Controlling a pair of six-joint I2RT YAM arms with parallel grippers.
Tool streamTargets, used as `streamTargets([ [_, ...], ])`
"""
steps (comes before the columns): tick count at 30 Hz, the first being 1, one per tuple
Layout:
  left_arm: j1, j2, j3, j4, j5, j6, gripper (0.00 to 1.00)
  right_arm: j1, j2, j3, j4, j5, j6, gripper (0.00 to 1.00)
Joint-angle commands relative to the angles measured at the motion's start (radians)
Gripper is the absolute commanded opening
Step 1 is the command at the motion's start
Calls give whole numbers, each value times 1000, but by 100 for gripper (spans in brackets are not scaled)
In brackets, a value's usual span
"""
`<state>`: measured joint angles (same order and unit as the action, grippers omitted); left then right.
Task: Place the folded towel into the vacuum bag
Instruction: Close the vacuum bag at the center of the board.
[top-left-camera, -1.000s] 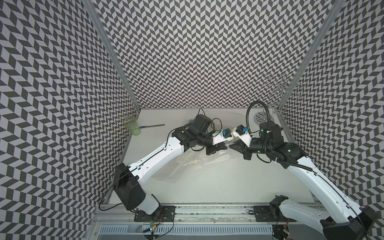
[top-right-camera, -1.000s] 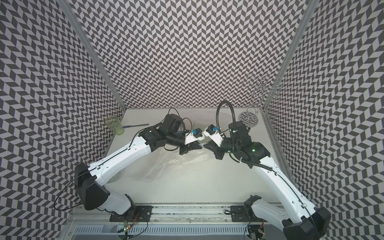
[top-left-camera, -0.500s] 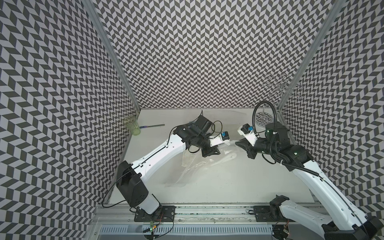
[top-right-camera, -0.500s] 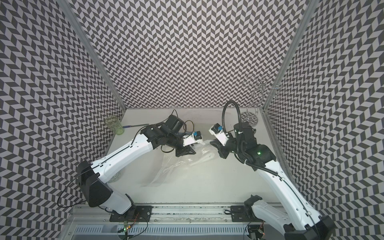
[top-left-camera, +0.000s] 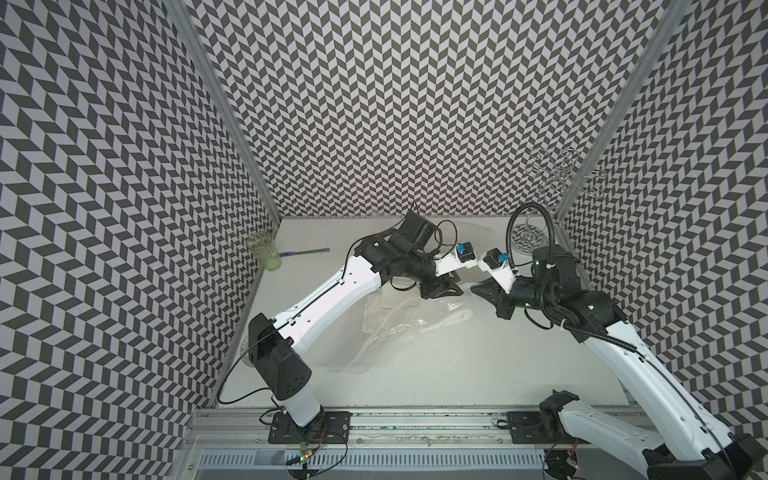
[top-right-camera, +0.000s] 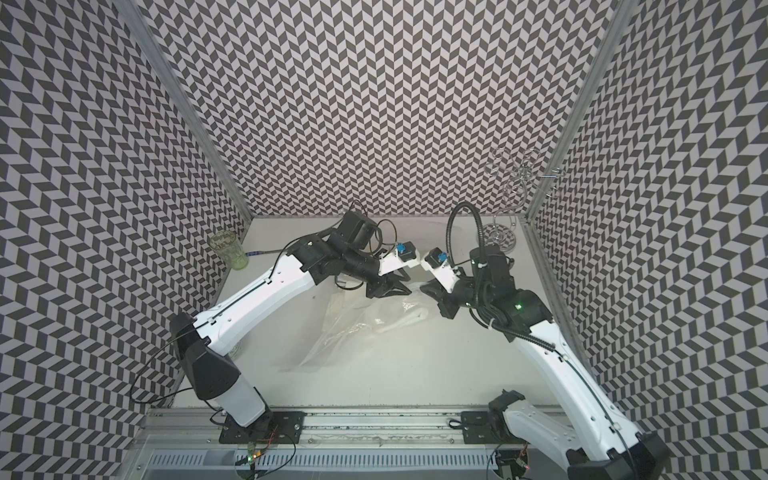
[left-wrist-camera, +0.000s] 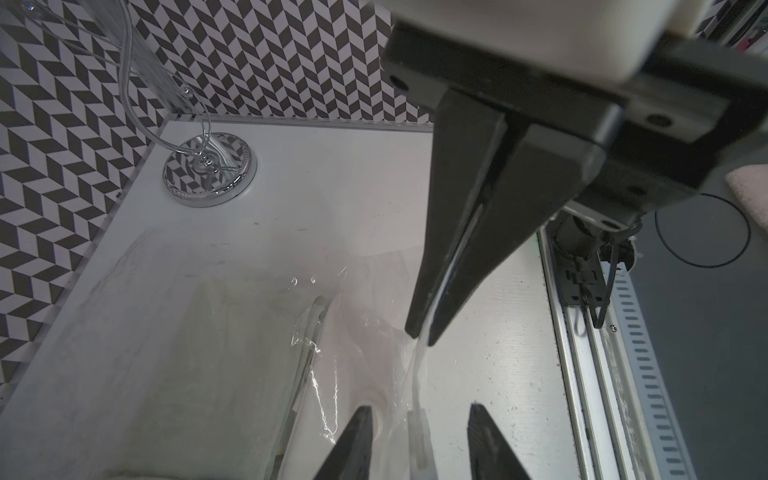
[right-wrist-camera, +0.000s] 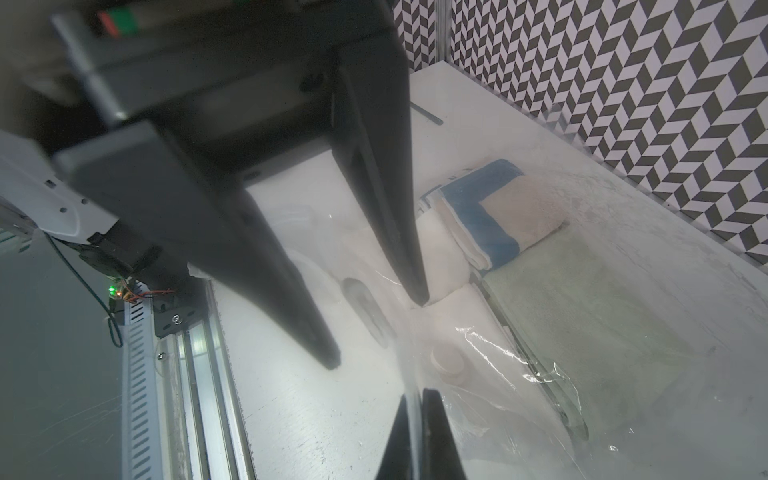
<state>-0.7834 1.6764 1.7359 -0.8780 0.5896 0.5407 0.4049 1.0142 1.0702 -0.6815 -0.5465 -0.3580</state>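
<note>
Roughly at centre frame, a little to the lower right, in both top views: left gripper and right gripper face each other tip to tip, near but apart.

Bag lies just below them, clear and crumpled. It spreads toward the lower left across the table.

Right gripper is pinched tight on the bag's strip. In the left wrist view the strip hangs down from its tips.

Left gripper's fingers stand moderately apart. The strip passes between them and touches neither, so nothing is held. The right wrist view agrees: left fingers spread, right tips closed on film.

Round white valve shows through the plastic.

Towel, folded, blue and beige, lies beyond the left gripper. It is beside a white roll and a pale green cloth. The film blurs all three, so I cannot tell whether the towel is inside the bag.

Cup stands at the table's upper left by the wall, with a thin rod just beside it. Chrome stand is in the upper right corner.
</note>
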Motion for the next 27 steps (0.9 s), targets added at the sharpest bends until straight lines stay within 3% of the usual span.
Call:
streamTargets([
  [1,-6,-7,-19,-21,-7,9,39,8,-16,10,86,-38,-24,0],
  [14,6,-1,-20,-13,-21,-5,44,8,-14,14,95,-51,-16,0],
  [18,7,-1,-12,-14,-17,-7,37,8,-17,9,95,-45,-15,0],
  [22,19,-11,-36,-10,-18,-8,16,7,-21,12,102,-20,-9,0],
  [27,24,-55,-122,-13,-113,-10,7,-17,-26,48,106,93,7,0],
])
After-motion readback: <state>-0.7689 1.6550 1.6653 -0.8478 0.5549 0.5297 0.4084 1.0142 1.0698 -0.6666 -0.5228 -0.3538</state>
